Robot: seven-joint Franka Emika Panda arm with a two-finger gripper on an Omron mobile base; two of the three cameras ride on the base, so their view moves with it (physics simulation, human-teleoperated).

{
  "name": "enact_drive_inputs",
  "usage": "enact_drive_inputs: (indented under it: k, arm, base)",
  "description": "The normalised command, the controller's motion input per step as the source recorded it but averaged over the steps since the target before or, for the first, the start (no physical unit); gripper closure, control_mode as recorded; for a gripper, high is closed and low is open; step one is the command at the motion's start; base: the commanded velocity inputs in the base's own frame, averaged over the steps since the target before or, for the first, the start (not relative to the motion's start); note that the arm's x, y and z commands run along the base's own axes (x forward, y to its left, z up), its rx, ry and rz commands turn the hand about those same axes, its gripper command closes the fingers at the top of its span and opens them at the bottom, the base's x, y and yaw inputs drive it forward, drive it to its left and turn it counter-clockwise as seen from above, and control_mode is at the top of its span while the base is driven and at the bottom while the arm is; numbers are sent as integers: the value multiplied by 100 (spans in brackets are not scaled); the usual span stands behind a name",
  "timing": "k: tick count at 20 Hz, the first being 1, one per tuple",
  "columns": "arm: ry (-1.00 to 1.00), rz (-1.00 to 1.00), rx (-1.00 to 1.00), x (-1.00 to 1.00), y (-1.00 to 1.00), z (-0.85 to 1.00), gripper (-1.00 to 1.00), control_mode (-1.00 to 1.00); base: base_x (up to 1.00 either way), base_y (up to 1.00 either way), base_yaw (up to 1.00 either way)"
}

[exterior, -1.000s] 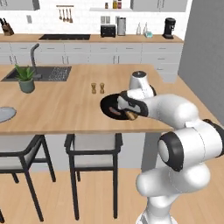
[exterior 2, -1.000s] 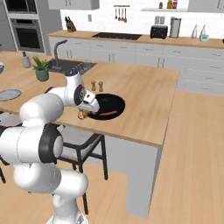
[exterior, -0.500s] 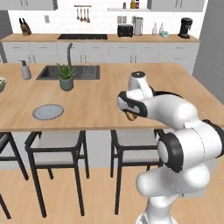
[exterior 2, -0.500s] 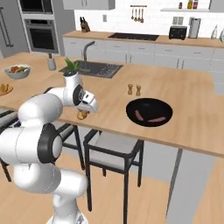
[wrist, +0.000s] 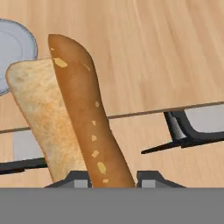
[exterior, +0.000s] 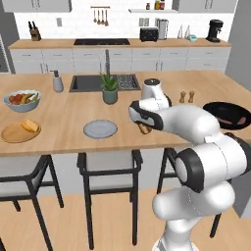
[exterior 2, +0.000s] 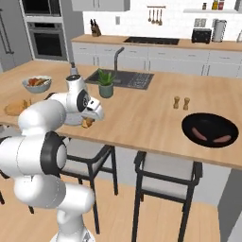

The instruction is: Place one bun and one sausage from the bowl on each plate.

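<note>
A golden-brown oblong bread bun is held tight between the small dark fingers of the gripper. The round pale grey-blue plate is seen just beside the gripper. The wide black bowl with two reddish sausages is far away. No writing can be read.
</note>
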Motion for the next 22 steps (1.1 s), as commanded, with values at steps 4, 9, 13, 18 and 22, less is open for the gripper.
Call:
enact_drive_inputs:
  k: [4, 9, 13, 18, 22]
  arm:
    - [0, 0, 0, 0, 0, 0, 100, 100]
    - [-4, -8, 7, 80, 75, -5, 100, -100]
    - [17, -3, 5, 90, 18, -55, 100, -100]
    - [15, 0, 7, 14, -6, -70, 100, -100]
    - [6, 0, 0, 0, 0, -34, -100, -100]
  base:
    - [100, 93, -25]
    - [20, 20, -4]
    - [0, 0, 0]
    - [0, 0, 0]
    - [0, 0, 0]
